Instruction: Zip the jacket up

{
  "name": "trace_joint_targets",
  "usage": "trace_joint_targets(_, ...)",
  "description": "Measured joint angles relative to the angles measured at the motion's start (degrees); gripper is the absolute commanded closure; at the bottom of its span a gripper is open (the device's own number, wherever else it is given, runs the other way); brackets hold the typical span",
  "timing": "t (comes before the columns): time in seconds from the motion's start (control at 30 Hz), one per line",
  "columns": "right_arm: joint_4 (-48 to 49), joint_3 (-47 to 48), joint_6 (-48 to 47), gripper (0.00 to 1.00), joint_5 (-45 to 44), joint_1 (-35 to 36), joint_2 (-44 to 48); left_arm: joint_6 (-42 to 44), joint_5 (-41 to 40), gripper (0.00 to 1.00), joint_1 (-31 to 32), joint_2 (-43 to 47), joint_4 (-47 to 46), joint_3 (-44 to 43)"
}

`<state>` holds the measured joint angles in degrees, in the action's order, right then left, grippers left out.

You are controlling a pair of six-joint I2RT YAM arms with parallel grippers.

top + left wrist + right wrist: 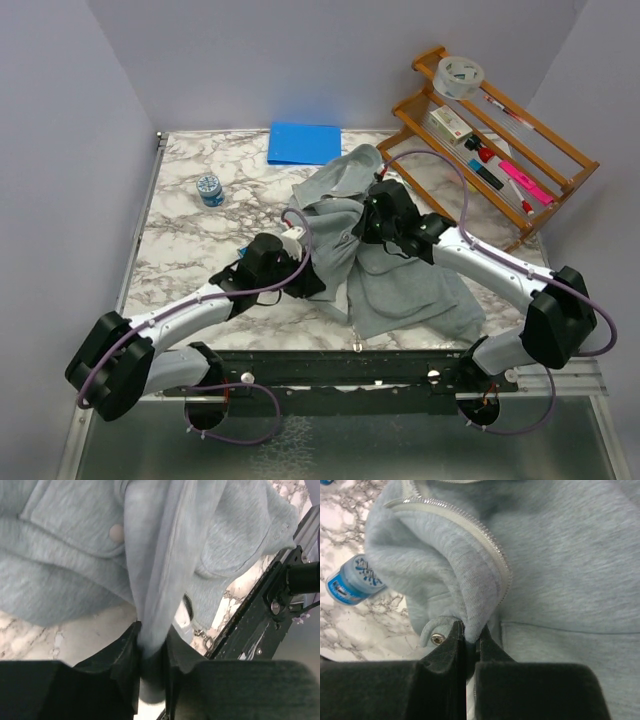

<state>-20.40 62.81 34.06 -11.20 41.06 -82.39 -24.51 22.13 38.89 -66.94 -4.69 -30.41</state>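
so the jacket (415,290) is lying bunched up in the middle of the marble table (200,245), left gripper (151,662) has a fold of it pinched between its fingers, right gripper (470,642) is clamped tight on the front edge right next to the zipper teeth (487,542)

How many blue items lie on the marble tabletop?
3: flat blue rectangular folder at the far edge; small round blue-labelled container at left; blue item beside the jacket, partly hidden by the left gripper. The grey-green fabric jacket may hide more.
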Motion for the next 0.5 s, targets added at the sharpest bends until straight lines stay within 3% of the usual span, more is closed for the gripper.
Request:
trace_joint_targets(0.23, 3.2, -0.1, 0.3, 0.99, 3.3, -4.5, -1.6, -9.0, -2.2, 0.36, 1.9, 4.9, -5.4, 10.2)
trace_joint_targets(0.5, 6.9, -2.1, 1.8, 1.00, 6.3, -4.8, -1.6, -15.7, -8.6, 0.33, 5.7, 10.4, -8.4, 14.0)
